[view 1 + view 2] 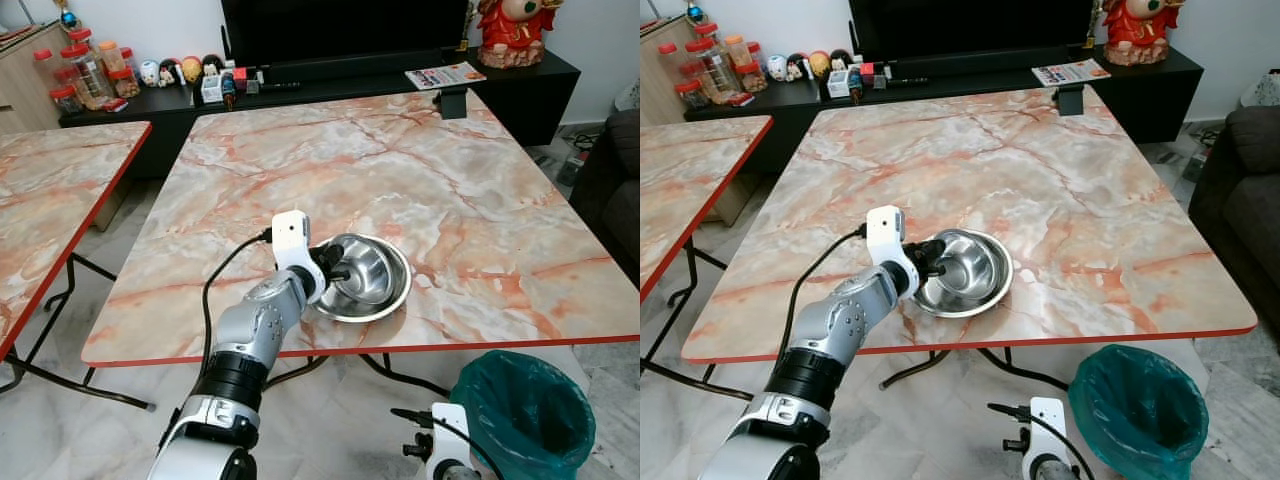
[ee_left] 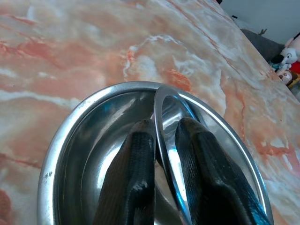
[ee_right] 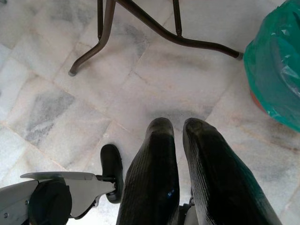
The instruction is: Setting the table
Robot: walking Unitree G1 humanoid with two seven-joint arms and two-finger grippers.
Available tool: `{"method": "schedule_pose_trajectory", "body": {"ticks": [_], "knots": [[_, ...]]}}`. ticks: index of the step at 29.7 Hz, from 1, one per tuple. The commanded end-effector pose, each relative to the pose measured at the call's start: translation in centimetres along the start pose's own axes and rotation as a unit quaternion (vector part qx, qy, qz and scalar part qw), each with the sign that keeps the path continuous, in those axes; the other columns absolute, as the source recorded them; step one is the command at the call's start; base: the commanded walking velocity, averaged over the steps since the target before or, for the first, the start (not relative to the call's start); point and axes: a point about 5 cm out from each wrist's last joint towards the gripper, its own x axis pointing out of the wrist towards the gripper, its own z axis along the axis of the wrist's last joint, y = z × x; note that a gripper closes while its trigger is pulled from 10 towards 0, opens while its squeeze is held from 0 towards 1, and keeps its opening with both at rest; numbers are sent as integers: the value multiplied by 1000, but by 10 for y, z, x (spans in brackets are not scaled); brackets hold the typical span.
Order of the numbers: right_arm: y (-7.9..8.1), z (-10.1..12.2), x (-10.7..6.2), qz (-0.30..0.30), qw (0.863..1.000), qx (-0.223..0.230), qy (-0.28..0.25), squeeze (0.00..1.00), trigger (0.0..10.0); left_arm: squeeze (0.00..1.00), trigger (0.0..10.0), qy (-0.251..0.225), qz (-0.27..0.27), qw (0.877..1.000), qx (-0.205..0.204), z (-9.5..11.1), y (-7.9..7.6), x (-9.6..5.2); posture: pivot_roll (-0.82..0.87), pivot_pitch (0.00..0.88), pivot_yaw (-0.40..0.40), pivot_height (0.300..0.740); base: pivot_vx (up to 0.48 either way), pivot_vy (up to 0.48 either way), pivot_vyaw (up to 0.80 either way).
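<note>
Nearest the head camera, the left arm reaches forward from the robot's shoulder, and at its end the left claw (image 2: 161,159) is clamped on the near-left rim of a steel bowl (image 1: 368,274), one black finger inside the rim and one outside. In the left wrist view a second thin rim stands between the fingers (image 2: 133,178) inside the wider bowl, so there are two bowls nested.

The bowl is held inside a wider one on the marbled counter (image 1: 450,190), close to its near edge and a little left of the middle, mouth turned upward. Being round, it has no long axis; it looks slightly tipped away from the pinched side.

The step in hand seems to be setting the bowl at its place. The next move calls for lowering it flat, spreading the fingers, and drawing the claw back without dragging the rim.

The right claw (image 3: 180,140) hangs idle over the floor, fingers nearly together and empty, beside a green-lined bin (image 1: 520,410).
</note>
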Motion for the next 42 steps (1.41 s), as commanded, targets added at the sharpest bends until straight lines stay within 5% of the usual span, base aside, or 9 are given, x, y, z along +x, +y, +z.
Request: {"method": "schedule_pose_trajectory", "body": {"ticks": [1,7,11,15,24,28,30,35,42], "knots": [[3,-1,0,3,1000,3,3,0,10000,0,10000,-3,8,1000,24,5,2,-2,5,0,100,740,0,0,0],[3,-1,0,4,1000,3,2,0,10000,0,10000,-4,24,991,132,14,4,-3,8,0,99,740,0,0,0],[3,-1,0,5,1000,3,2,0,10000,0,10000,-15,42,968,246,29,5,-5,11,0,97,740,0,0,0],[3,0,0,5,1000,2,2,0,10000,0,10000,-32,51,955,291,42,5,-6,12,0,97,740,0,0,0],[4,0,0,5,1000,2,1,0,10000,0,10000,-72,36,957,278,52,2,-9,12,0,97,740,0,0,0],[3,0,0,4,1000,6,-1,0,10000,0,10000,-177,82,946,257,61,28,-25,6,0,101,740,0,0,0],[3,0,0,4,1000,7,-2,0,10000,0,10000,-183,91,944,259,59,35,-28,6,0,101,740,0,0,0],[3,2,0,6,1000,8,-8,0,10000,0,10000,-170,172,936,256,22,87,-52,1,0,100,740,0,0,0],[0,4,0,7,1000,0,-10,0,10000,0,10000,-195,184,939,217,7,96,-62,6,0,89,740,0,0,0]]}}
